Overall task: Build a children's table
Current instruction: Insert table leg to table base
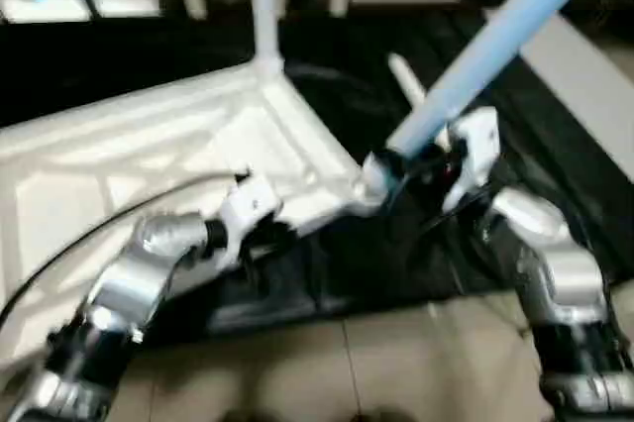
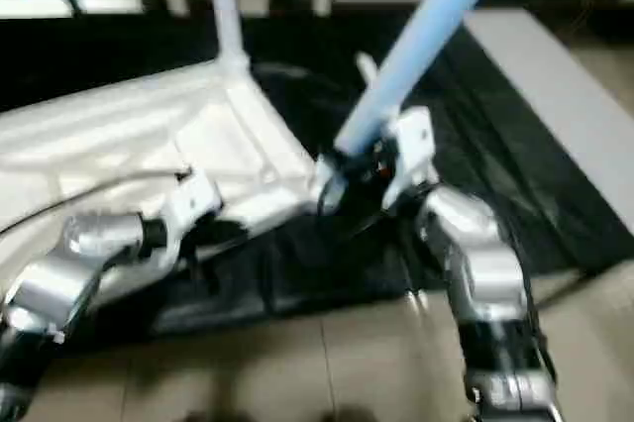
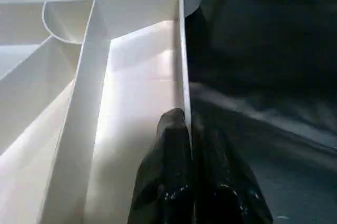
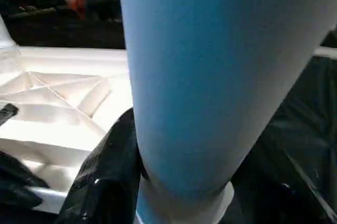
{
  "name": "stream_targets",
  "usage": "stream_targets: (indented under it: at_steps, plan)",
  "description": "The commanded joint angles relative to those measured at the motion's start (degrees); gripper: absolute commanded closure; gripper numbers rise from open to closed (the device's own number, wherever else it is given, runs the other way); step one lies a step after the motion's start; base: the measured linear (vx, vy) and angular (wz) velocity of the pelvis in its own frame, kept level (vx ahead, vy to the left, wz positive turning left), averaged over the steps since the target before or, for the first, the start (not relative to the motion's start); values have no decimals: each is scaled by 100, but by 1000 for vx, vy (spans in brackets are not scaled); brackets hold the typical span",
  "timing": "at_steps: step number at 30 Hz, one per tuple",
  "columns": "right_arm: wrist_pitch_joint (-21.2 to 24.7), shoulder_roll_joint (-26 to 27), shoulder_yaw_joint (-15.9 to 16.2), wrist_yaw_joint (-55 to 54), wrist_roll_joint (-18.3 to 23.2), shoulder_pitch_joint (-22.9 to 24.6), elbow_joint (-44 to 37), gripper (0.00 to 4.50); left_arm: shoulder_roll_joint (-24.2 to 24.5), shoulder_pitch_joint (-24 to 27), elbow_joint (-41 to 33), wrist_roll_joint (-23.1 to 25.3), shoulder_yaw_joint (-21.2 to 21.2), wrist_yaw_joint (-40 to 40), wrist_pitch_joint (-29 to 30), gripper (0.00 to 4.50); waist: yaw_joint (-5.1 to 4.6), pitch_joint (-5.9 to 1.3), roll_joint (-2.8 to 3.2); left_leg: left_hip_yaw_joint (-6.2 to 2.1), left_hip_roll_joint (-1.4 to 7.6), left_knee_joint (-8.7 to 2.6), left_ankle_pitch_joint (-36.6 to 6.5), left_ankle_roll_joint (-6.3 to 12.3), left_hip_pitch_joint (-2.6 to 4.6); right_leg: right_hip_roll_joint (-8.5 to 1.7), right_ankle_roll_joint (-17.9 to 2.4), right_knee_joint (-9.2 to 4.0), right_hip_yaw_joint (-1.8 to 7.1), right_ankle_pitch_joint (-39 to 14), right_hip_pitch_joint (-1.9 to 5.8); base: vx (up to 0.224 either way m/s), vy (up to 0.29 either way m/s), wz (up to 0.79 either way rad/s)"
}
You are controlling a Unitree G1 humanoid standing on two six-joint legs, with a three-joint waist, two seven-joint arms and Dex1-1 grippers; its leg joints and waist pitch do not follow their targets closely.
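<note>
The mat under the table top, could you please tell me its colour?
Black; the mat shows best in the right eye view, lying under the white table top.

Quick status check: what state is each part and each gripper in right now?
Top: upside down on the black mat, ribs up.
Far leg: upright in its corner socket.
Near leg: tilted, base at the near corner socket.
Left gripper: shut on the top's edge wall.
Right gripper: closed around the near leg.

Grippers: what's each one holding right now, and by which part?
Left gripper is shut on the table top's side rim. Right gripper grips a tilted leg near its lower end, at the corner socket.
</note>
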Motion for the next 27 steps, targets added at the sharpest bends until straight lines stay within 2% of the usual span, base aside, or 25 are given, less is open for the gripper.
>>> stream_targets:
  at_steps: [1,2,3,4,5,6,7,8,9,10,12,14,15,16,17,18,19,20,21,22,23,24,25,26,27]
  plan:
    - [11,-65,-178,-63,79,73,-130,262,-117,-180,-268,-157,138,55,-96,450,129,-438,-146,58,290,-92,532,1612,291,-439,8,-872,834,50,340,103,-83,29]
    - [-19,-99,-158,-102,13,91,-129,262,-115,-176,-272,-163,139,40,-95,450,366,-471,-233,592,-115,731,-241,1173,-560,-594,30,-1140,1342,-567,1274,103,-83,29]
    - [-90,-152,-97,-93,-89,106,-114,262,-112,-176,-269,-168,137,36,-94,450,416,-379,-178,571,0,838,16,866,-623,-680,94,-1129,1234,-849,1205,130,-42,10]
    - [-121,-166,-75,-84,-117,116,-110,262,-114,-176,-266,-170,130,33,-100,450,445,-320,-119,572,77,881,223,354,-646,-592,-149,-1210,1231,-1213,1070,102,-7,-4]
    - [-139,-171,-80,-106,-122,125,-106,262,-115,-178,-265,-187,109,10,-104,450,433,-342,-78,580,136,856,345,280,-713,-611,-470,-1222,1192,-1130,1160,102,-7,-4]
    - [-148,-171,-104,-144,-122,125,-90,262,-117,-185,-261,-191,85,2,-100,450,516,-355,149,570,373,500,803,242,-808,-518,-1251,-1291,944,-759,1165,92,18,-2]
    - [-175,-184,-150,-183,-130,118,-48,262,-132,-207,-245,-192,48,4,-102,450,513,-360,248,569,482,290,910,299,-769,-420,-1291,-1283,795,-731,1141,114,55,-3]
    - [-193,-192,-165,-188,-138,114,-28,262,-140,-219,-235,-200,37,5,-100,450,435,-399,518,555,723,-141,1188,481,-480,-84,-987,-1132,327,-429,1024,114,55,-3]
    - [-221,-208,-186,-195,-158,108,-2,262,-154,-247,-205,-207,19,6,-110,450,53,-369,779,-175,1194,-534,163,1114,292,332,-395,-87,-128,-635,183,151,108,-7]
    - [-226,-213,-188,-203,-165,107,0,262,-161,-259,-184,-204,18,4,-121,450,50,-542,804,-302,1244,-443,-32,1380,572,321,-254,98,-141,-739,9,172,117,0]
    - [-222,-223,-202,-230,-163,109,-4,262,-190,-286,-141,-195,15,-10,-142,450,80,-595,602,-195,1168,-324,656,1864,607,131,458,257,-36,-133,-365,161,108,4]
    - [-262,-251,-192,-268,-202,141,-11,262,-264,-358,-32,-198,3,18,-171,450,79,-614,567,-111,1165,-349,1299,2198,587,34,730,293,28,190,-507,112,54,3]
    - [-262,-251,-192,-268,-202,141,-11,262,-264,-358,-32,-198,3,18,-171,450,132,-550,452,109,1112,-446,1326,2278,402,-23,685,212,106,571,-522,86,-5,4]
    - [-319,-269,-160,-287,-254,175,-5,262,-304,-400,30,-216,-13,31,-192,450,193,-504,255,322,904,-513,470,2053,198,-157,300,-232,273,1015,-306,84,-59,8]
    - [-327,-272,-154,-288,-262,180,-4,262,-307,-404,34,-219,-15,31,-194,450,322,-560,-57,693,328,-141,-709,1531,-131,-498,40,-921,742,713,187,84,-59,8]
    - [-367,-278,-125,-299,-301,216,-7,262,-325,-410,33,-213,-41,39,-206,450,487,-535,-94,864,23,667,-726,1018,-450,-847,-80,-1259,1160,-1309,575,103,-106,16]
    - [-368,-278,-124,-300,-302,218,-8,262,-326,-410,32,-212,-42,40,-207,450,487,-535,-94,864,23,667,-726,1018,-450,-847,-80,-1259,1160,-1309,575,102,-93,8]
    - [-383,-292,-96,-297,-344,249,-21,262,-326,-400,31,-218,-77,18,-256,450,549,-511,31,683,203,778,-46,382,-720,-894,-654,-1171,1167,-1977,777,102,-93,8]
    - [-314,-330,-52,-130,-270,320,-71,262,-282,-346,-7,-226,-164,-96,-366,450,573,-492,62,637,273,759,63,292,-775,-902,-976,-1151,1187,-1525,797,82,-32,3]
    - [-239,-344,-51,-64,-209,347,-101,262,-263,-317,-41,-253,-192,-169,-388,450,568,-504,93,622,364,639,471,139,-812,-756,-1602,-1057,1010,-262,817,74,19,6]
    - [-172,-352,-56,-15,-153,366,-125,262,-249,-294,-71,-276,-210,-226,-397,450,597,-550,206,665,487,220,1183,153,-775,-445,-1765,-855,681,1092,712,74,19,6]
    - [-172,-352,-56,-15,-153,366,-125,262,-249,-294,-71,-276,-210,-226,-397,450,597,-550,206,665,487,220,1183,153,-775,-445,-1765,-855,681,1092,712,62,54,-1]
    - [-121,-346,-76,2,-100,380,-153,262,-232,-267,-122,-316,-226,-299,-379,450,460,-567,415,587,955,-111,2390,834,-351,-46,-1269,-511,240,1971,239,60,88,-2]
    - [-82,-341,-96,44,-28,396,-195,262,-212,-223,-196,-361,-248,-388,-390,450,396,-672,482,394,1220,27,3500,1353,-10,-139,-1147,-387,221,2003,-88,60,88,-2]
    - [-118,-354,-96,88,0,417,-237,262,-203,-172,-253,-395,-273,-473,-397,450,405,-680,475,367,1215,51,4002,1470,0,-202,-1097,-399,249,2030,-110,40,102,-4]
